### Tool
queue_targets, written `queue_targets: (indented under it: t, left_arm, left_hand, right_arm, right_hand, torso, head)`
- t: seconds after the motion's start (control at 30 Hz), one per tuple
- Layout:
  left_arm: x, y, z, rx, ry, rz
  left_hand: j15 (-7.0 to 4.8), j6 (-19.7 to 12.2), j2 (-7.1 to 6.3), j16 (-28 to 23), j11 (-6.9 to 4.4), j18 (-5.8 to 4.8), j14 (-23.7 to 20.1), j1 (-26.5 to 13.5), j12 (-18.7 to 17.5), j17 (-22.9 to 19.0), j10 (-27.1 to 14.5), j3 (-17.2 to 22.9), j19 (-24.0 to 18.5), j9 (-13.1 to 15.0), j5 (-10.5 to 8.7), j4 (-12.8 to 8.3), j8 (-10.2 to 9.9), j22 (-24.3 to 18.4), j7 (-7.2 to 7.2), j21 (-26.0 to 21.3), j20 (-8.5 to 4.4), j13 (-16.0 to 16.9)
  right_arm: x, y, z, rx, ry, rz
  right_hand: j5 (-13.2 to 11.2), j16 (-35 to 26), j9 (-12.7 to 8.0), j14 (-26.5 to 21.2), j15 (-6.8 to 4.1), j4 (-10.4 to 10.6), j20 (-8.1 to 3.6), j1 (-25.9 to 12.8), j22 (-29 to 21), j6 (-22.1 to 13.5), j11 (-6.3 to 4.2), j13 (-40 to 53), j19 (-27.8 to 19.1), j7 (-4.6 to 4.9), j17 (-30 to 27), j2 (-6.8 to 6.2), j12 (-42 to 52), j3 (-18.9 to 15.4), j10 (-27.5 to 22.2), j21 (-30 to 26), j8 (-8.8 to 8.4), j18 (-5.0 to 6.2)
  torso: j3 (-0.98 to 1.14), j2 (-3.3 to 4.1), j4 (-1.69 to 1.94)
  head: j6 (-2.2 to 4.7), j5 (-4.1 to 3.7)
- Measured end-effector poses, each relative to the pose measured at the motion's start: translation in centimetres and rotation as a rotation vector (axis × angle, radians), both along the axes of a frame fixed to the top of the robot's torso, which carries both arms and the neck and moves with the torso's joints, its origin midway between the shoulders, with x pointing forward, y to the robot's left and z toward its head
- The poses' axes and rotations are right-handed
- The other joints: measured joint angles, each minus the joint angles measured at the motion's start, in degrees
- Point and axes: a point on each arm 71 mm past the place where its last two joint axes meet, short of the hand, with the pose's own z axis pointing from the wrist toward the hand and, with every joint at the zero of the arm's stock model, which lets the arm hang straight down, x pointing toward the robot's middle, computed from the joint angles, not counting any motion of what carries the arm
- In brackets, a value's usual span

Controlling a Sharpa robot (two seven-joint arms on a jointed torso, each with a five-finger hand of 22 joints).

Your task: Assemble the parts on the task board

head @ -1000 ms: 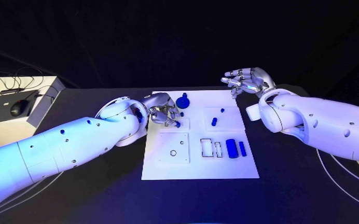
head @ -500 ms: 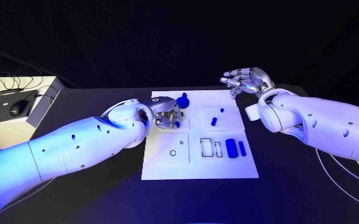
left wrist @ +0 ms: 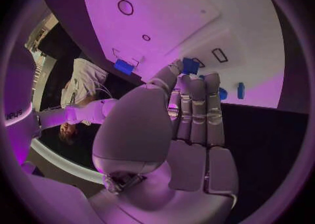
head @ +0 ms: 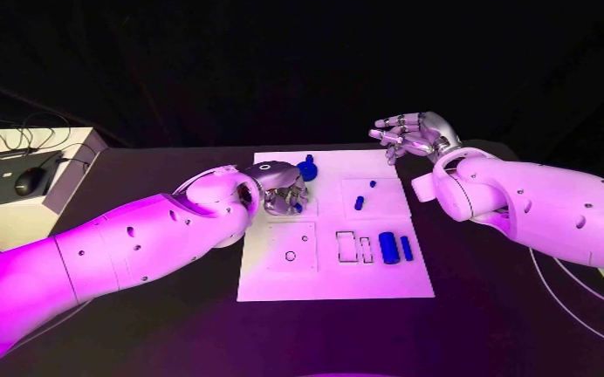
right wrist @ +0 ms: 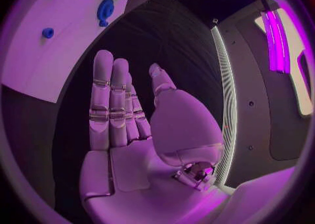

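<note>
Curling over the far-left part of the task board [head: 333, 281], the left hand [head: 279, 187] has its fingers [left wrist: 195, 103] close together beside a small blue part [left wrist: 190, 65]; whether they grip it I cannot tell. Just beyond sits a round blue part [head: 307, 167]. Two blue bars [head: 395, 248] lie near the board's right edge. The right hand [head: 413, 137] hovers past the board's far-right corner over the counter [head: 151, 325], fingers [right wrist: 108, 103] apart, holding nothing.

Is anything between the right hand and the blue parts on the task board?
Nothing visible. The right hand hangs open off the task board's far right corner; the peg and bars lie exposed on the board.
</note>
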Motion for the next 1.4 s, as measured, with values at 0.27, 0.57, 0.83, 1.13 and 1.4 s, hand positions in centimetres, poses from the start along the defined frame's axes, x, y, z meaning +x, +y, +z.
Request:
queue_targets:
  t: [0.27, 0.57, 0.83, 1.13, 1.4]
  left_arm:
    - [0.17, -0.07, -0.17, 0.024, 0.001, 0.008]
    - [0.28, -0.31, -0.32, 0.048, 0.003, 0.017]
    - [0.49, -0.3, -0.52, 0.071, 0.006, 0.033]
    - [0.62, -0.4, -0.62, 0.083, 0.005, 0.048]
    - [0.66, -0.42, -0.62, 0.085, 0.004, 0.053]
  left_hand:
    - [0.0, 0.57, 0.0, 0.83, 0.13, 0.0, 0.0, 0.0, 1.33, 0.82, -0.5, 1.71, 0.21, 0.0, 0.0, -0.32, 0.0, 1.12, 0.15, 0.39, -0.21, 1.81]
    - [-0.61, 0.92, -0.3, 1.7, -0.2, -0.01, 0.62, -0.3, 3.93, 1.69, -0.56, 2.66, 0.61, 0.01, -0.22, -0.48, -0.11, 2.07, 0.09, 0.93, -0.21, 4.56]
    - [-0.82, 0.68, -0.53, 2.08, -0.31, -0.02, 0.83, -0.53, 5.4, 2.34, -0.68, 2.84, 1.02, -0.12, -0.22, -0.3, -0.32, 2.34, 0.33, 0.93, -0.21, 6.81]
    - [-1.01, 0.17, -0.53, 2.75, -0.31, -0.01, 1.44, -0.53, 6.36, 2.99, -0.68, 3.14, 1.64, -0.12, -0.22, 0.35, -0.32, 2.73, 0.4, 1.18, 0.0, 8.58]
    - [-1.35, 2.34, 0.25, 2.75, -0.92, -0.02, 2.19, -1.45, 6.65, 3.21, -0.06, 3.08, 2.15, -0.12, -0.22, 2.04, -0.33, 2.9, -0.29, 1.16, -0.51, 9.31]
  right_arm:
    - [-0.01, 0.02, 0.0, 0.0, 0.0, 0.001]
    - [-0.01, 0.04, 0.0, 0.0, 0.001, 0.002]
    - [-0.01, 0.07, 0.0, 0.0, 0.001, 0.003]
    - [-0.03, 0.09, 0.0, 0.001, 0.001, 0.005]
    - [-0.03, 0.15, 0.0, 0.001, 0.002, 0.006]
  right_hand:
    - [0.0, 0.0, 0.0, 0.0, 0.0, 0.0, 0.0, 0.0, 0.0, 0.06, 0.0, 0.0, 0.0, -0.08, 0.0, 0.0, 0.0, 0.0, 0.0, 0.0, 0.0, -0.01]
    - [0.0, 0.0, 0.0, -0.01, -0.01, 0.0, 0.01, 0.0, -0.05, -0.01, 0.0, 0.0, -0.01, -0.15, -0.01, 0.0, 0.0, 0.0, 0.0, 0.0, 0.0, -0.07]
    - [0.0, 0.0, 0.0, 0.2, -0.21, 0.0, 0.1, 0.0, -0.05, 0.0, -0.13, 0.0, -0.1, -0.16, -0.02, 0.0, 0.0, 0.0, 0.32, 0.0, 0.0, -0.08]
    - [0.0, 0.0, 0.0, 0.2, -0.21, 0.0, 0.1, 0.0, -0.05, -0.01, -0.12, 0.01, -0.1, -0.17, -0.02, 0.0, 0.0, 0.0, 0.32, 0.0, 0.0, -0.1]
    - [0.0, 0.0, 0.0, 0.2, -0.21, 0.0, 0.1, 0.0, -0.05, -0.01, -0.12, 0.0, -0.1, -0.17, -0.02, 0.0, 0.0, 0.0, 0.31, 0.0, 0.0, -0.14]
  torso:
    - [0.0, -0.03, 0.01]
    - [0.03, -0.04, 0.01]
    - [0.02, -0.04, 0.0]
    - [0.01, -0.03, 0.01]
    - [0.01, -0.03, 0.03]
  head:
    - [-0.02, 0.0]
    - [0.04, -0.08]
    - [0.05, -0.08]
    - [0.08, -0.12]
    - [-0.03, -0.14]
